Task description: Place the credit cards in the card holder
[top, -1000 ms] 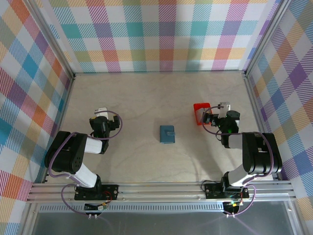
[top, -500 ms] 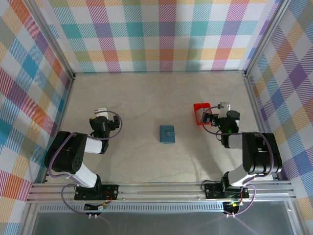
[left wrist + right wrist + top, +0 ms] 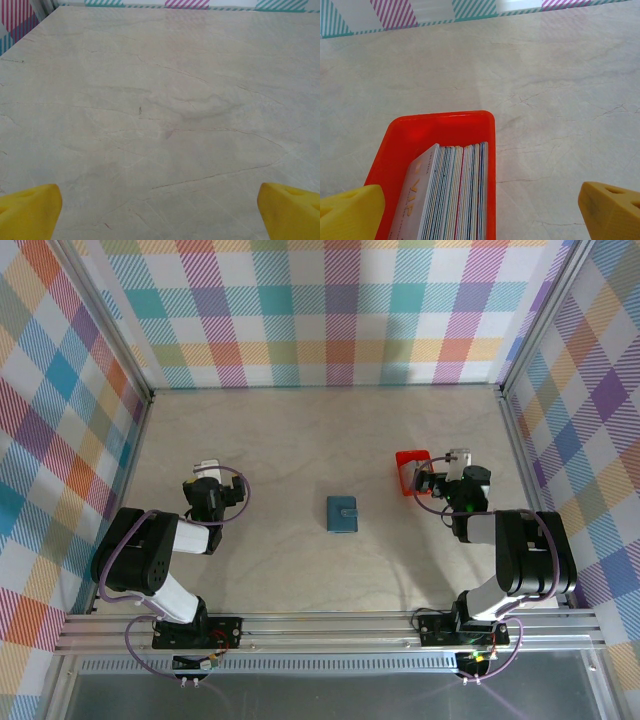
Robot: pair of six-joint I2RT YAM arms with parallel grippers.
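Observation:
The card holder [image 3: 343, 515] is a small blue-teal case lying shut at the middle of the table, between the two arms. The credit cards [image 3: 452, 195] stand on edge as a packed stack in a small red tray [image 3: 440, 125]; the leftmost card is silvery with gold "VIP" lettering. My right gripper [image 3: 480, 220] hangs open just above the near end of that tray [image 3: 411, 472], with one yellow fingertip [image 3: 350, 212] on each side and nothing held. My left gripper [image 3: 160, 220] is open over bare table at the left [image 3: 206, 472], well apart from the case.
Checkered walls close the table on the far, left and right sides. Pale marbled tabletop [image 3: 300, 440] stretches beyond both grippers. The arm bases sit on the metal rail [image 3: 330, 625] at the near edge.

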